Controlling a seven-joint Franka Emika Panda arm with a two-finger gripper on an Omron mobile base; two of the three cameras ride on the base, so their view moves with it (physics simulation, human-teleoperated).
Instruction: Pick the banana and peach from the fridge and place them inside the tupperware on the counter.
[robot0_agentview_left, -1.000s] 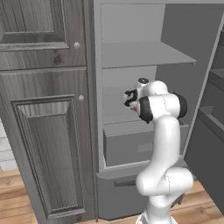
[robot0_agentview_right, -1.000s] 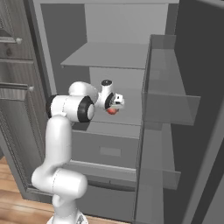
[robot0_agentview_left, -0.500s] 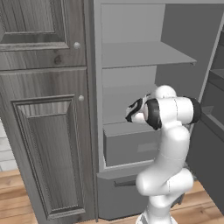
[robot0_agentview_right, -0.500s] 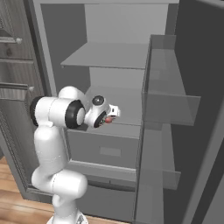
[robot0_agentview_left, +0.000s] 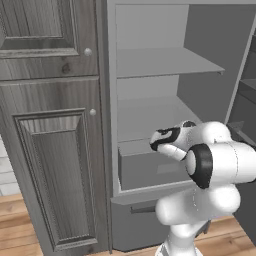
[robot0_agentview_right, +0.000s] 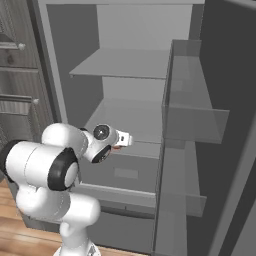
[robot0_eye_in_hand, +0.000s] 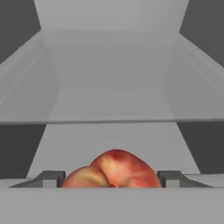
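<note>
Clamped on the peach (robot0_eye_in_hand: 114, 169), the jaws of the gripper (robot0_eye_in_hand: 111, 178) press its two sides at the bottom middle of the hand view, one dark finger (robot0_eye_in_hand: 49, 178) at its left and the other at its right. Its lower half is cut off there; what shows is a rounded, creased, smooth red-orange skin paling to yellow at the left. Behind it, bare flat grey shelves of the fridge (robot0_agentview_left: 150, 115) run back to a plain rear wall, with dark side walls at the upper corners. From the right base view only a sliver of the fruit peeks out beside the white hand at centre left, in front of the pull-out drawer (robot0_agentview_right: 125, 172). In the left base view the hand sits at centre right before that drawer, and the arm's big white elbow covers the lower right of the compartment. Dark wood-grain cabinet doors (robot0_agentview_left: 52, 150) with small round knobs stand along the left; see-through door racks (robot0_agentview_right: 192, 117) hang at right.
</note>
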